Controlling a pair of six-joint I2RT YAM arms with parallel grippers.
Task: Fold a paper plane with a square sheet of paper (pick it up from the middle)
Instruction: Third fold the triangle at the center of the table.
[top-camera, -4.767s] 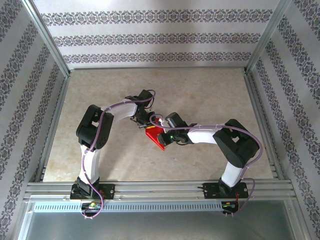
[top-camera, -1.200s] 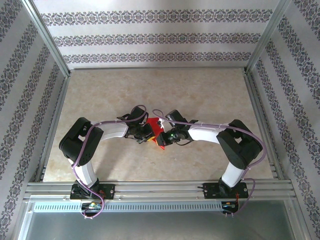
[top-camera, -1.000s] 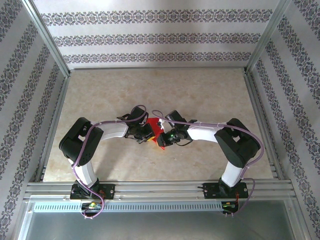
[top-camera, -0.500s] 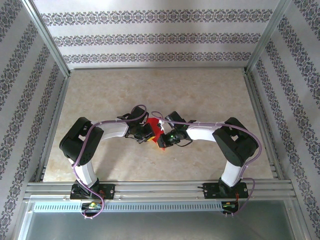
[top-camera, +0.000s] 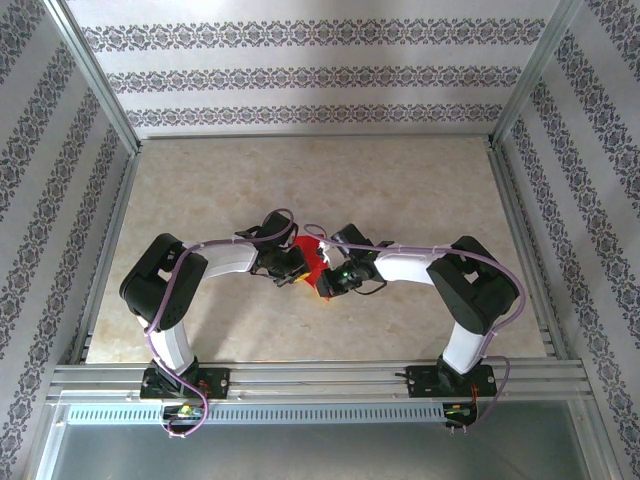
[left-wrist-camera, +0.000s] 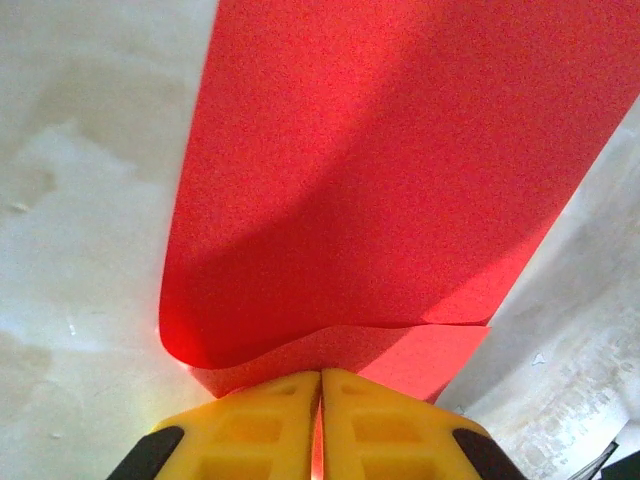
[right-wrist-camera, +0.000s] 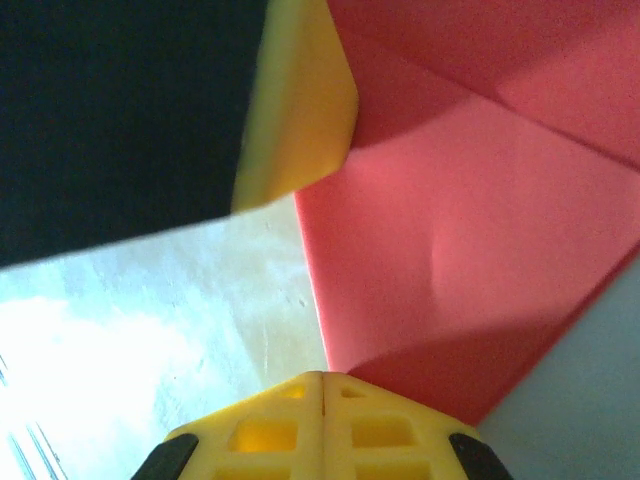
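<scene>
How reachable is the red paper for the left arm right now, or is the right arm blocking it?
Yes, it seems: the left gripper is shut on the paper at its near edge. The right gripper appears to pinch another edge and leaves that side free.

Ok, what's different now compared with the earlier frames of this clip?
The left gripper moved from farther back on the table to the thin bright red sheet of paper and took hold of its left side, jaws shut on it. The paper lay flatter before and now lies folded on the table between the two arms. Unchanged: the right gripper stays shut on the paper's other side, and the beige table is as it was.
</scene>
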